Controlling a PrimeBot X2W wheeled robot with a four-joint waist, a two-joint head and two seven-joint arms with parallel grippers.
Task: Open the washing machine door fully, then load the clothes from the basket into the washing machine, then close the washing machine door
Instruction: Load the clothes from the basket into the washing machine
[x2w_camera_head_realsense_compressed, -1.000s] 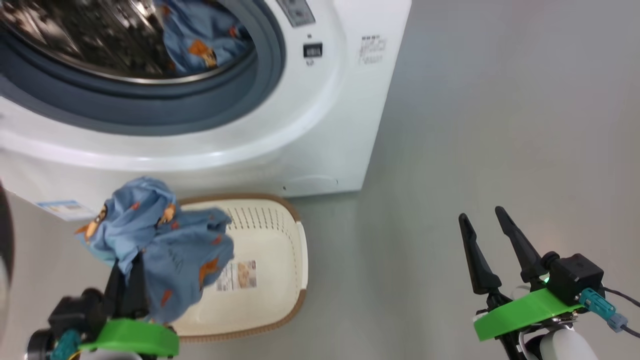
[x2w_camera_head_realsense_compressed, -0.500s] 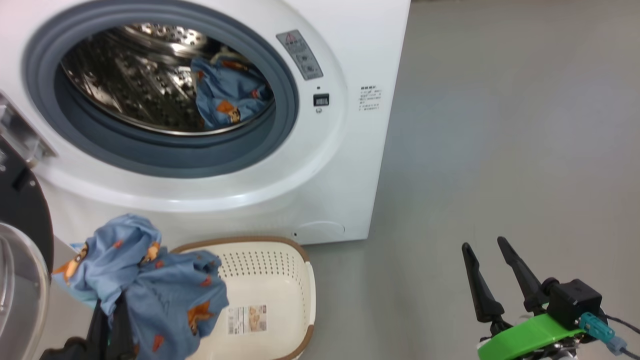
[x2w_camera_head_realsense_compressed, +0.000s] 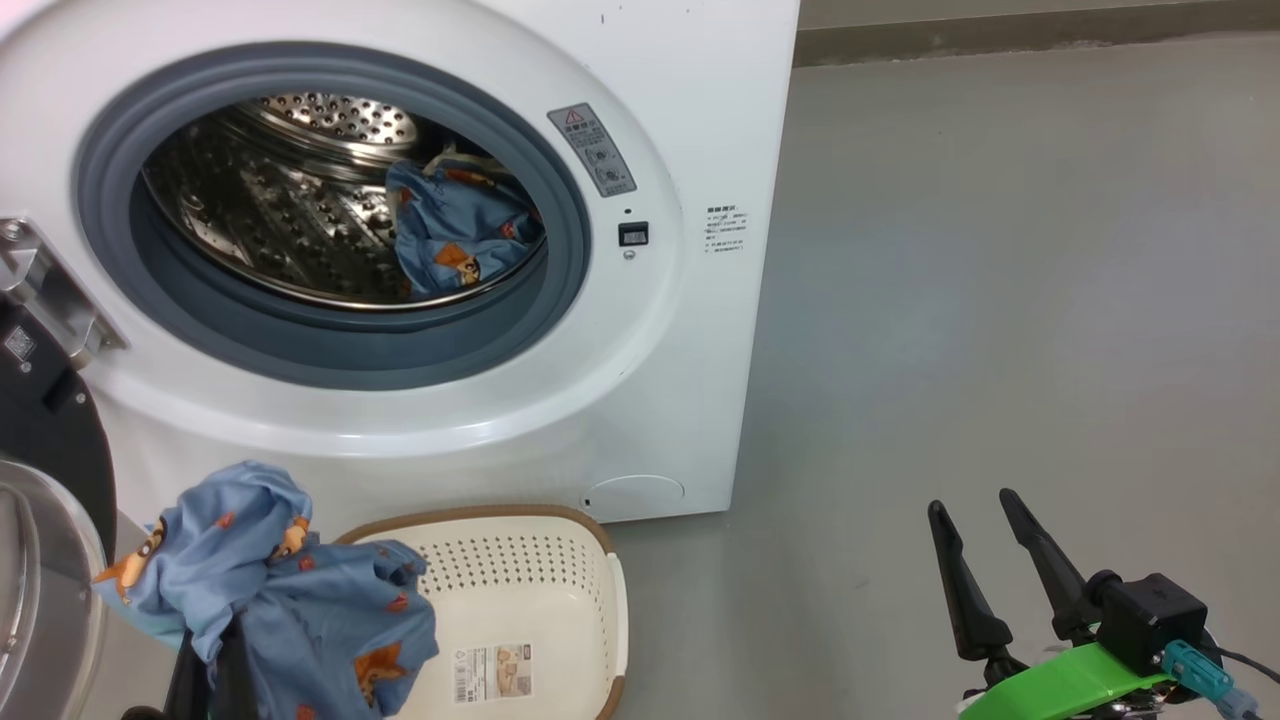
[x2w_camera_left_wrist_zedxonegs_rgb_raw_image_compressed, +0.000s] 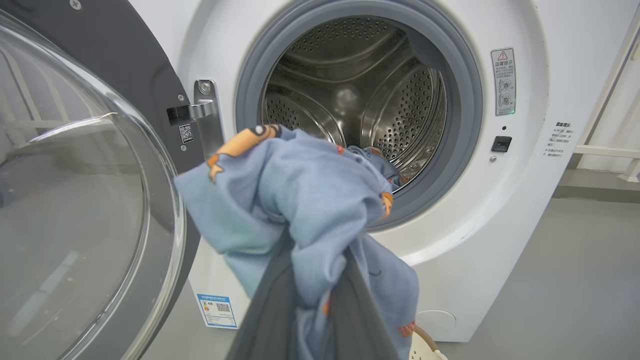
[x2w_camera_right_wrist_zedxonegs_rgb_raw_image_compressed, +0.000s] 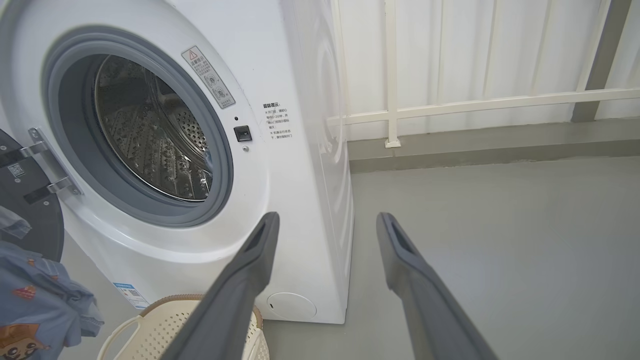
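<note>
Clothes (x2w_camera_head_realsense_compressed: 290, 610) are noted in two places. One blue garment (x2w_camera_left_wrist_zedxonegs_rgb_raw_image_compressed: 310, 200) printed with orange-brown figures is bunched over the left gripper (x2w_camera_left_wrist_zedxonegs_rgb_raw_image_compressed: 316, 270), whose two dark fingers (x2w_camera_left_wrist_zedxonegs_rgb_raw_image_compressed: 270, 320) are clamped on the fabric from below. The cloth rises above the fingertips and drapes down either side of them. This garment is held off the floor, above the left part of the basket (x2w_camera_head_realsense_compressed: 530, 590), in front of the lower left of the washing machine (x2w_camera_head_realsense_compressed: 690, 380) and below its opening. A second blue garment (x2w_camera_head_realsense_compressed: 460, 235) lies inside the steel drum (x2w_camera_head_realsense_compressed: 280, 240), toward its right side, behind the grey-blue gasket (x2w_camera_head_realsense_compressed: 330, 355). The washing machine door (x2w_camera_head_realsense_compressed: 45, 450) stands swung open at the left, its glass bowl (x2w_camera_left_wrist_zedxonegs_rgb_raw_image_compressed: 65, 210) just beside the held garment. The basket sits on the grey floor (x2w_camera_head_realsense_compressed: 1000, 300) close in front of the machine's base, with a label sticker (x2w_camera_head_realsense_compressed: 492, 672) showing on its bottom. The right gripper (x2w_camera_head_realsense_compressed: 970, 505) is well apart to the right, over bare floor, with its fingers spread and holding nothing.
</note>
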